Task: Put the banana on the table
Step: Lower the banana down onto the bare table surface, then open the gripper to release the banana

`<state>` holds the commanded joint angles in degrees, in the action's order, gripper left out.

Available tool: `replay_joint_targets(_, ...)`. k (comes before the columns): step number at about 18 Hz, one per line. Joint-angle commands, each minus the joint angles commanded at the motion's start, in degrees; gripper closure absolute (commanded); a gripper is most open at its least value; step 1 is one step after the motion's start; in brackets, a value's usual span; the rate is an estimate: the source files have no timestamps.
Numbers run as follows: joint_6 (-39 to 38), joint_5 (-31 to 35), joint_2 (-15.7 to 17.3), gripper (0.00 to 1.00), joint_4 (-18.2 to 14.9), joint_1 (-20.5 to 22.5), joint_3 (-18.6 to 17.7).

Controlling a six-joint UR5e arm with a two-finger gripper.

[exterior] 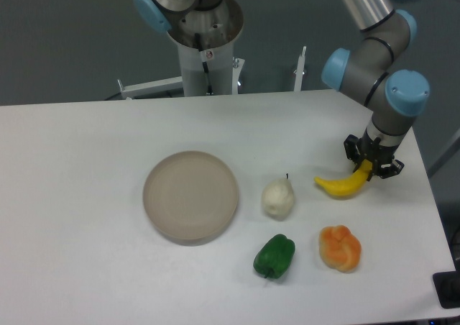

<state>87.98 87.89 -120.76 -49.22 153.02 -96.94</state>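
Observation:
The bright-yellow banana [340, 185] lies low at the right side of the white table [86, 159], its body at or just above the surface. My gripper [370, 165] points down over the banana's right end and is shut on it. The fingertips are partly hidden by the banana's tip. Whether the fruit touches the table I cannot tell.
A round beige plate [190, 194] sits mid-table. A white pear-shaped fruit [277, 198] lies left of the banana. In front are a green pepper [274, 256] and an orange pepper [340, 247]. The table's right edge runs close behind the gripper.

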Motion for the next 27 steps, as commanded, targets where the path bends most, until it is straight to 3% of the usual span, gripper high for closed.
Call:
replay_joint_targets(16,0.1,0.0,-0.5,0.62,0.0,-0.2,0.2)
replay_joint_targets(18,0.0,0.0,-0.5,0.53,0.0,-0.2,0.3)
replay_joint_targets(21,0.1,-0.1,-0.5,0.50,0.0,-0.2,0.5)
replay_joint_targets(22,0.1,-0.1,-0.5,0.45,0.0,-0.2,0.6)
replay_joint_targets(24,-0.1,-0.1,-0.4,0.26,-0.1,-0.2,1.2)
replay_joint_targets(27,-0.9,-0.1,-0.4,0.04,-0.3,-0.9,3.0)
